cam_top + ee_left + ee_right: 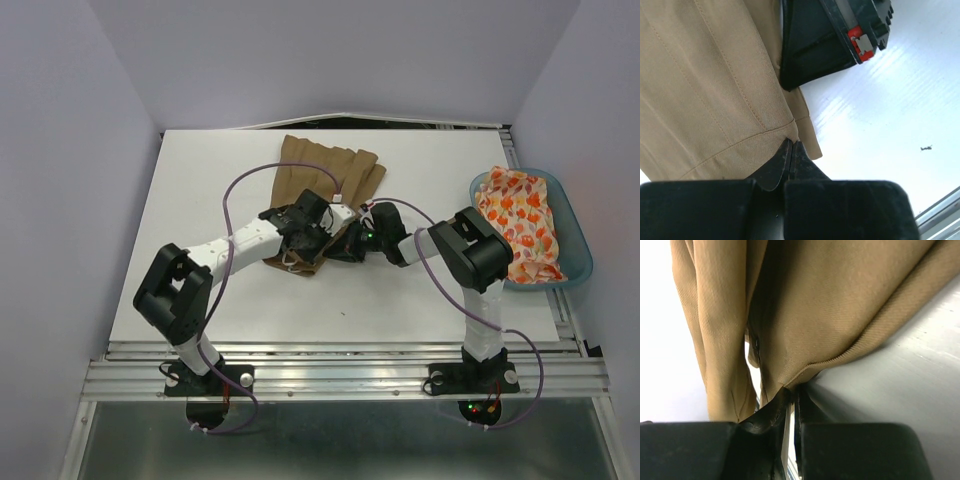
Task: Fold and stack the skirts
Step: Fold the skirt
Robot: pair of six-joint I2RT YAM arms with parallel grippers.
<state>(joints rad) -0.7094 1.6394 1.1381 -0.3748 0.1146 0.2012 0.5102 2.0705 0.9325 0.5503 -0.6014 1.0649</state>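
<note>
The tan-brown skirt [325, 180] lies on the white table [200, 200], its far part spread flat, its near part lifted and bunched between both grippers. My left gripper [312, 228] is shut on a hemmed edge of the tan skirt [715, 100], pinched at the fingertips [782, 152]. My right gripper [350, 238] is shut on another edge of the tan skirt [830, 310], which hangs in folds above its fingertips [777, 402]. The orange-and-white patterned skirt [522, 225] lies crumpled in the teal tub [580, 262] at the right.
The two grippers are close together near the table's middle; the right gripper's body [835, 35] shows in the left wrist view. The table's metal front rail [340, 370] runs along the near edge. Pale walls enclose the table on three sides.
</note>
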